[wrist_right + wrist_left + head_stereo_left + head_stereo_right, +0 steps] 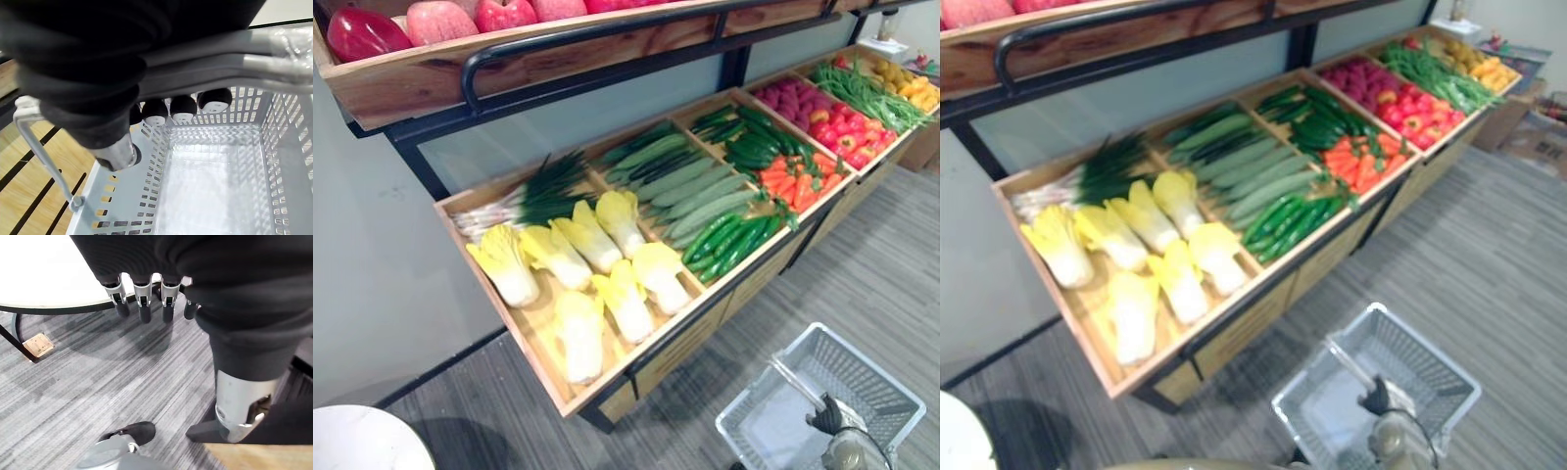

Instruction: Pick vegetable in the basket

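Grey striped carpet runs under a long wooden counter, and we're looking down on its rows: pale cabbages, green onions, cucumbers, and carrots further along.

Down at our lower right, the right robot hand has its fingers curled round the handle of the grey mesh basket, carrying it just off the counter's front. And the basket is bare: the right wrist view shows nothing on its floor.

So by our reading the job has hardly begun. Basket in hand, no vegetable taken, every compartment looking full. What's left is the lot: reach in, grasp one, drop it in the basket.

The left robot hand hangs low beside a round white table, fingers straight, nothing in them.

Now, what we can't make out. The basket's near corner is cut off at the frame edge, the dark wrist cover hides part of its inside, and the far-end produce is too small for us to name beyond reds, greens and yellows.
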